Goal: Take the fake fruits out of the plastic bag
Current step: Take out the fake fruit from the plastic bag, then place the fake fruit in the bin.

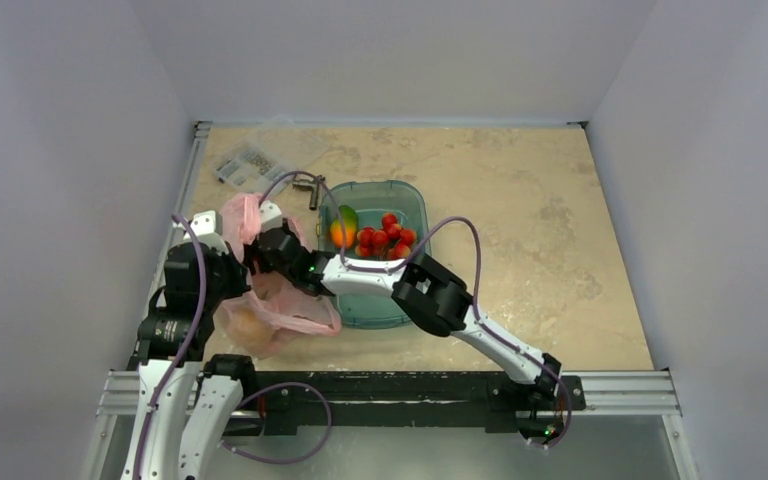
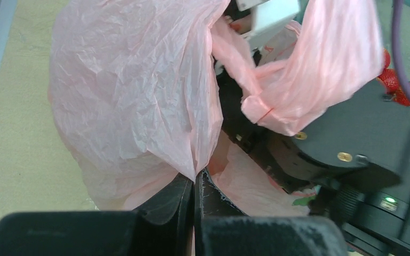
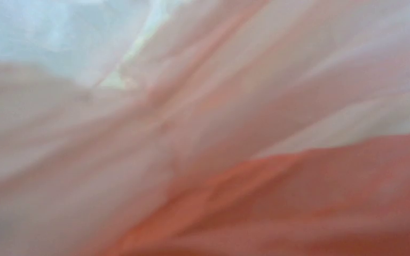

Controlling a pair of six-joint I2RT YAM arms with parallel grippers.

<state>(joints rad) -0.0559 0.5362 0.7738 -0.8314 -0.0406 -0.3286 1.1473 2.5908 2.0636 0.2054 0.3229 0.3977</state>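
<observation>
Pink plastic bag point(image 1: 295, 312) sits at 8 o'clock on surface point(image 1: 560, 250) – thin, limp film, L jaws pinching its edge, R jaws buried inside, state can't tell – peach-orange fruit point(image 1: 248, 326) within looks light, slick: grip round its middle.

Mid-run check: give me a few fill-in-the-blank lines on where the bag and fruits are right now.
The left gripper is pinching the ___ plastic bag.
The bunch of small red fruits lies in the ___ tub.
The peach-orange fruit sits inside the ___.
Missing words: pink; teal; bag.
</observation>
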